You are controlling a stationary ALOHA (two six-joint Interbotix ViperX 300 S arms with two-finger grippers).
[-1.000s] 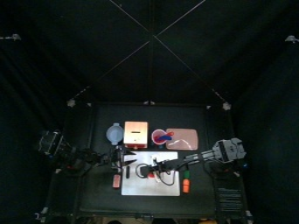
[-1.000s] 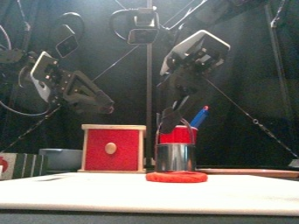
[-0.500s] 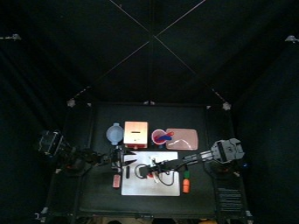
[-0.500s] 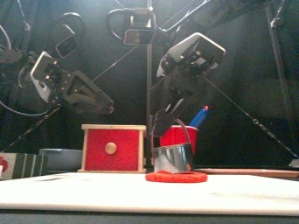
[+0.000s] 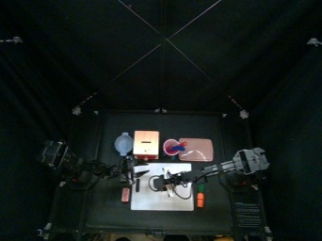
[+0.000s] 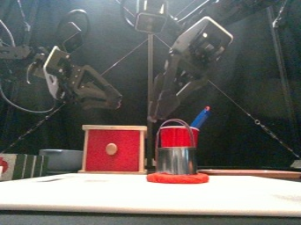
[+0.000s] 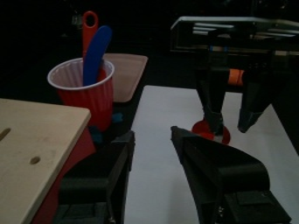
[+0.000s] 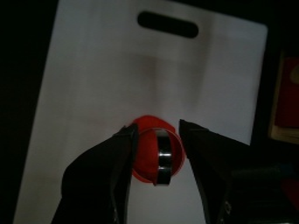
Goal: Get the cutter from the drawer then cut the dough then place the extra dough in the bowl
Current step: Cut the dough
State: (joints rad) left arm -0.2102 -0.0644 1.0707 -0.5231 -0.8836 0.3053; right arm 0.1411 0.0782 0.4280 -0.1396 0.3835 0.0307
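**Round metal cutter with a wire handle upright on the dough, waiting for the press**

Top view: in the lower middle of the frame I see the white cutting board. The flat red dough disc lies near its middle. The right gripper reaches over the disc from the right, and the left gripper waits at the board's left edge. The blue-grey bowl sits further up and left, beside the pale wooden box with a red drawer front.

Front view: the cutter stands centre frame on the dough with its handle up, and the right jaws hang above it. The red cup holding toy knives is directly behind the cutter.

Left wrist view: my left jaws are spread and hold nothing.

Right wrist view: the right jaws are spread, one on each side of the cutter. As far as I can judge they are not gripping it.

To cut well, I would lower the jaws, close them on the cutter's wall and push straight down. A tilted cutter could leave one side of the dough uncut. I would also keep clear of the cup behind. Box and cup stand near the way to the bowl, which the left gripper is closer to.
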